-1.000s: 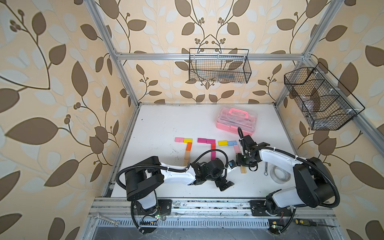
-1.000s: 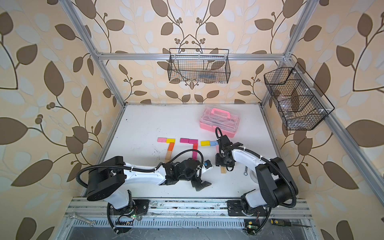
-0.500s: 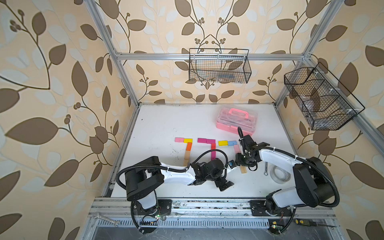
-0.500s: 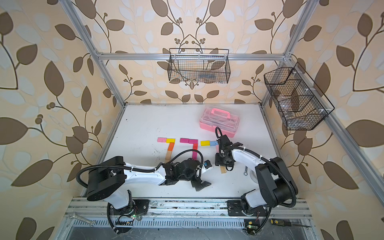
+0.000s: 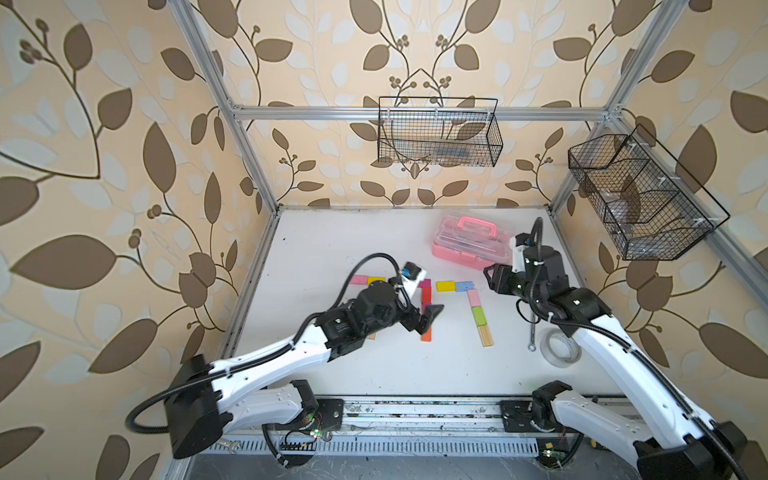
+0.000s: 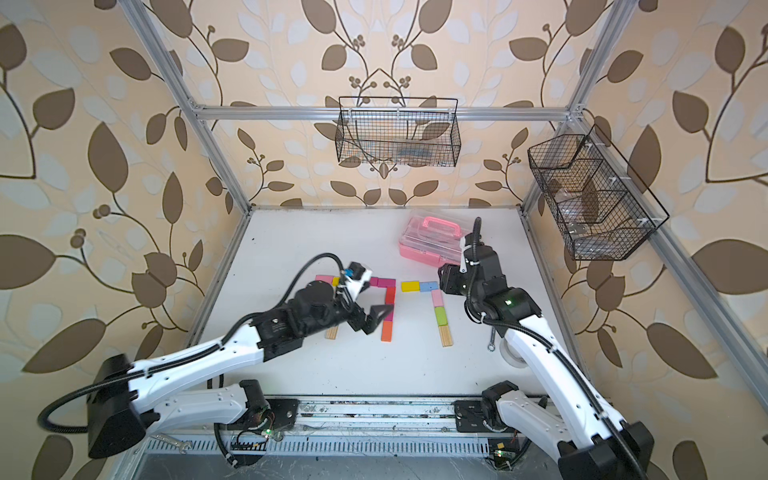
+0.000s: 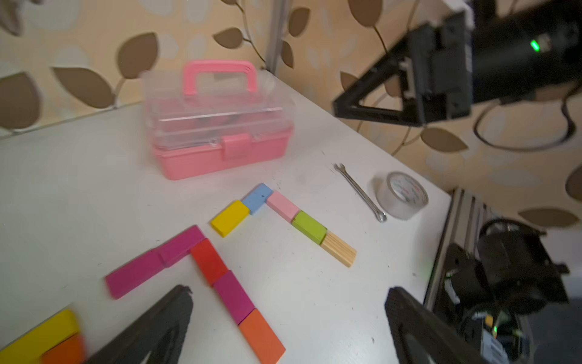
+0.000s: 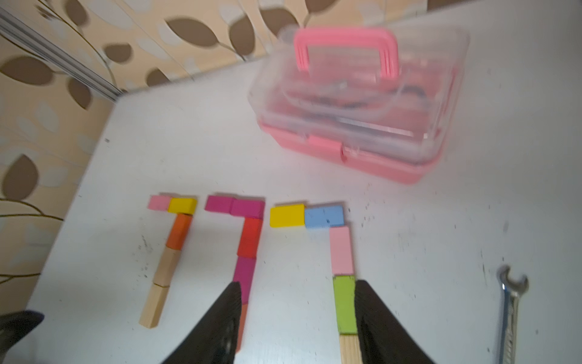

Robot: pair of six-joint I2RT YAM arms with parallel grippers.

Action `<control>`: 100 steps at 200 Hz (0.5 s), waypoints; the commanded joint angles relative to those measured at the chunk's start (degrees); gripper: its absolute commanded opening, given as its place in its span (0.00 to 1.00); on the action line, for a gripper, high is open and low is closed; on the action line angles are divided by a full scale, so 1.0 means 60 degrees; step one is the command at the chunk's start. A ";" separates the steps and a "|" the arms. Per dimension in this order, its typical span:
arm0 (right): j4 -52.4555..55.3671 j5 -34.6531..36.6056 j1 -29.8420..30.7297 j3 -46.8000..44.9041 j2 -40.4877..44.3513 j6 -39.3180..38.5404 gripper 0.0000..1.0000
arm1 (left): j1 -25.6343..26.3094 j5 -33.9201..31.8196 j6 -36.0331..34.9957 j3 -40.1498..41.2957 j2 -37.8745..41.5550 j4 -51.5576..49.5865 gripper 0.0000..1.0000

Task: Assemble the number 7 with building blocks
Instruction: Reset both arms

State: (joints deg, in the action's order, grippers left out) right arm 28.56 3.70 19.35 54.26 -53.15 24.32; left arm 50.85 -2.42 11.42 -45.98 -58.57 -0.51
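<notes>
Overhead, the left gripper [image 5: 424,319] hovers wide open and empty above the stem of the middle seven [image 5: 426,296]. The right gripper [image 5: 491,275], jaws apart and holding nothing, hangs near the top bar of the right seven [image 5: 473,300] on the table [image 5: 332,237].

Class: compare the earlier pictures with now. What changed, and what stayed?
Both arms rose. The right tool lifted from over the wood block, back toward the case, open and empty; the left tool, open, lifted too. The three 7s, spanner and tape stayed put.
</notes>
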 commanded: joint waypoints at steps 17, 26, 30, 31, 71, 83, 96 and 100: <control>-0.3894 0.0611 -0.0028 -0.2169 0.1991 -0.1592 0.52 | -0.0171 -0.3386 0.1630 -0.1010 0.1325 -0.3697 0.99; -0.4964 0.1109 -0.0014 -0.3077 0.2531 -0.1765 0.48 | -0.0169 -0.4187 0.1872 -0.1079 0.1533 -0.4166 0.99; -0.5357 0.1444 -0.0017 -0.3444 0.2733 -0.1733 0.47 | -0.0169 -0.4513 0.1949 -0.1109 0.1634 -0.4398 0.99; -0.5410 0.1527 -0.0025 -0.3490 0.2800 -0.1721 0.46 | -0.0169 -0.4597 0.1971 -0.1110 0.1662 -0.4449 0.99; -0.7592 0.3959 -0.0203 -0.6097 0.3965 -0.2335 0.43 | -0.0440 -0.8569 0.2512 -0.0660 0.2721 -0.6079 0.99; -0.7416 0.3913 -0.0513 -0.6275 0.3886 -0.2573 0.47 | -0.0761 -0.9299 0.2067 -0.0364 0.3228 -0.6102 0.99; -0.7443 0.3619 -0.0939 -0.6504 0.3703 -0.2534 0.52 | -0.1377 -0.9598 0.1074 0.0075 0.3864 -0.5612 0.99; -0.7440 0.3490 -0.1103 -0.6555 0.3604 -0.2526 0.53 | -0.1613 -0.9578 0.0610 0.0254 0.4057 -0.5329 0.99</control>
State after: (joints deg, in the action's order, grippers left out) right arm -9.98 22.31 16.21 16.34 -30.68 12.51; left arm 46.24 -46.85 22.26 -47.97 -40.10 -32.40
